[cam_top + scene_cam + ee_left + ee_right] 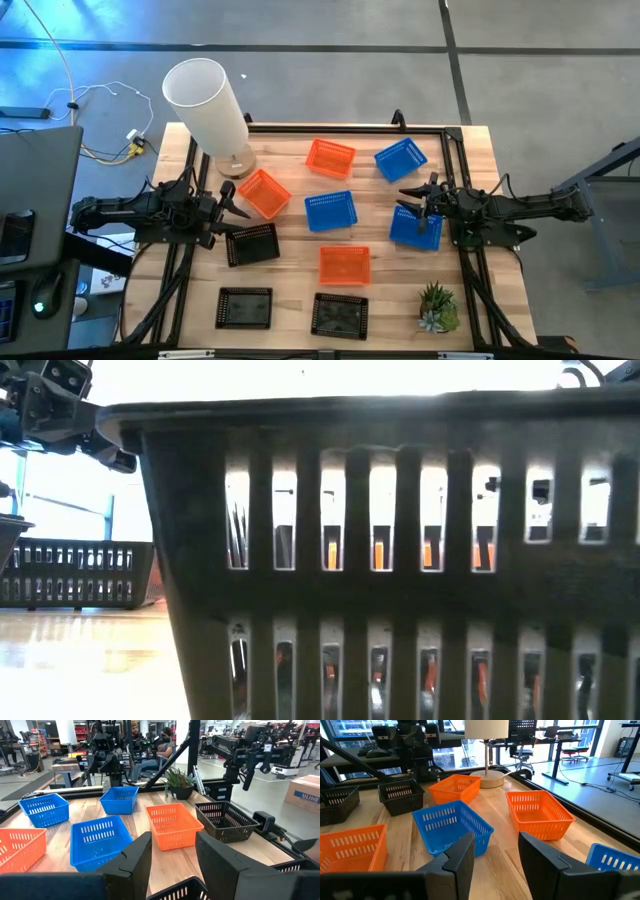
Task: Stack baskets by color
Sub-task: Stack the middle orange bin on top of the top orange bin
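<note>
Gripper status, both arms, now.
Left gripper: open, holding nothing, above the black basket on the table's left.
Right gripper: open, holding nothing, above a blue basket on the right.

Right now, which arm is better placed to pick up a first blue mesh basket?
Right, probably. The right gripper hovers open over one blue mesh plastic basket; the left gripper sits between an orange basket and a black one.

orange baskets (330,158): we see three, upright, unstacked, mid-desk
blue baskets (330,210): three, separate, toward right edge
black baskets (245,307): three, separate, near front edge
</note>
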`<move>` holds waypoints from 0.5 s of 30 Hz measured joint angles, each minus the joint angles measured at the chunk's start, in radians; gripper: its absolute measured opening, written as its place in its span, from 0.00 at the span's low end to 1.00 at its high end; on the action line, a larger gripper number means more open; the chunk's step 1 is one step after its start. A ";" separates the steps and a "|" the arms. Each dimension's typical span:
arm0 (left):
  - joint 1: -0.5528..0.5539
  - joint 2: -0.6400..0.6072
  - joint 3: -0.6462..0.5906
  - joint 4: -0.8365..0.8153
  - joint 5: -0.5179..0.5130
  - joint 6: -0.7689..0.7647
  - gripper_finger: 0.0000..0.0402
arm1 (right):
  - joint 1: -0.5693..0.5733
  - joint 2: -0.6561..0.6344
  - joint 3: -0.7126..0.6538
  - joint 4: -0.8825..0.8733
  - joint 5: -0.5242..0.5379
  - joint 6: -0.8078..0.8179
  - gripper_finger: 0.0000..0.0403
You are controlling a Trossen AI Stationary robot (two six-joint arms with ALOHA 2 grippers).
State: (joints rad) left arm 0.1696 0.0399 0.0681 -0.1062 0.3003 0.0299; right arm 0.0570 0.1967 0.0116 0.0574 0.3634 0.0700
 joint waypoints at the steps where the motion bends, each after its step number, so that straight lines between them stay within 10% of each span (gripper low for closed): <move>1: 0.000 0.000 0.000 0.000 -0.001 0.000 0.35 | 0.000 0.000 0.000 0.000 0.000 0.000 0.35; 15: 0.000 0.000 0.000 0.098 -0.064 -0.052 0.35 | 0.000 0.000 0.000 0.000 0.000 0.000 0.35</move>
State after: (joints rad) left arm 0.1699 0.0401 0.0681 -0.0086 0.2363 -0.0225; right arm 0.0570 0.1967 0.0116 0.0574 0.3632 0.0700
